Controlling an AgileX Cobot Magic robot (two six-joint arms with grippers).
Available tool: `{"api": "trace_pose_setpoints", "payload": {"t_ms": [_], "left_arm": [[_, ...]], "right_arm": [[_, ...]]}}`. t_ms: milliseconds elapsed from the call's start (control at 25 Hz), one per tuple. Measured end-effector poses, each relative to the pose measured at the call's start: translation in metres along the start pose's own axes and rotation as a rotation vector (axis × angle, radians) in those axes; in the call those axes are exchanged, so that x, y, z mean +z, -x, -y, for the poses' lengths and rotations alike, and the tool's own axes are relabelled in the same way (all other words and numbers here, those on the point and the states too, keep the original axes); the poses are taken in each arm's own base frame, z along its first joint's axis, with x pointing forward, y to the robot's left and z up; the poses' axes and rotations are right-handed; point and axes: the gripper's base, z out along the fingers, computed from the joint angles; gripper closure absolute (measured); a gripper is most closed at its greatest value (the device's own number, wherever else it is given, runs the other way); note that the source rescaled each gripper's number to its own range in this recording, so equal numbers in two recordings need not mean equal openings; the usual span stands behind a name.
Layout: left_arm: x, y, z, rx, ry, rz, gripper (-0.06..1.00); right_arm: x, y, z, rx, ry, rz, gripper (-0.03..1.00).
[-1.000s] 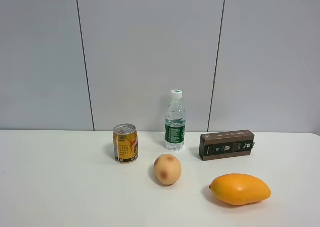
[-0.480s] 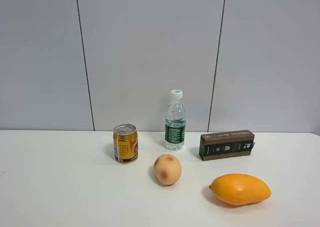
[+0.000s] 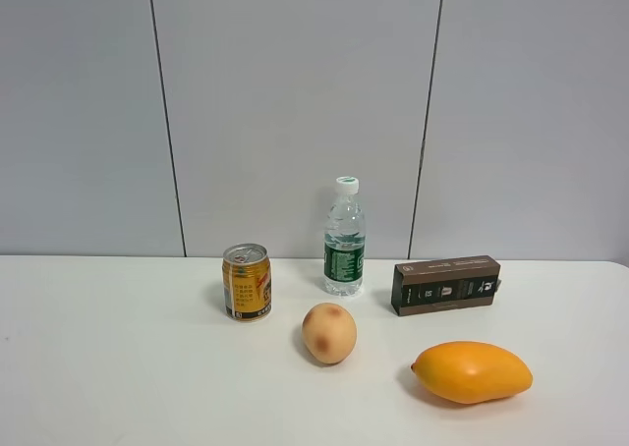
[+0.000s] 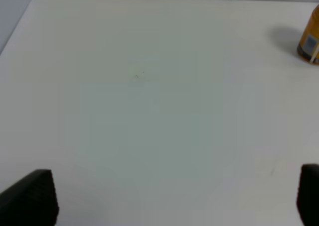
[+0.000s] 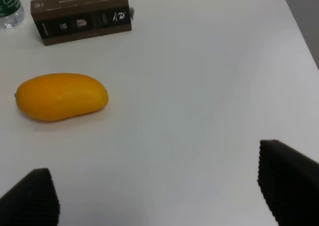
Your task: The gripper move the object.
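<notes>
The object, a small round pale yellow-tan peach (image 3: 329,332) with reddish-brown blotches, sits on the white table (image 3: 118,367) near the middle, in front of the can and bottle. Neither arm shows in the exterior high view. In the left wrist view the left gripper (image 4: 169,198) is open over bare table, with its black fingertips (image 4: 31,198) far apart. In the right wrist view the right gripper (image 5: 159,191) is open, its fingertips (image 5: 286,181) wide apart, well short of the mango. The peach shows in neither wrist view.
A gold drink can (image 3: 247,282) stands left of the peach and shows at the left wrist view's edge (image 4: 310,39). A water bottle (image 3: 345,238) and a dark brown box (image 3: 446,284) stand behind. A large orange-yellow mango (image 3: 473,371) lies at the right, also in the right wrist view (image 5: 62,96).
</notes>
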Motion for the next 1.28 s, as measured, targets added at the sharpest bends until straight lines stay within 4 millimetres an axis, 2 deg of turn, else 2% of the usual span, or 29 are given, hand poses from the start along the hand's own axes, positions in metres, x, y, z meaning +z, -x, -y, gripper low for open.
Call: {"api": "trace_pose_setpoints", "payload": {"t_ms": [280, 1280], "left_arm": [[-0.0016, -0.0007, -0.0005, 0.049, -0.100, -0.001, -0.05], [-0.0016, -0.0008, -0.0010, 0.050, -0.098, -0.001, -0.05]], "right_arm": [[0.0000, 0.0000, 0.0000, 0.000, 0.000, 0.000, -0.03], [0.0000, 0.0000, 0.0000, 0.000, 0.000, 0.000, -0.03]]}}
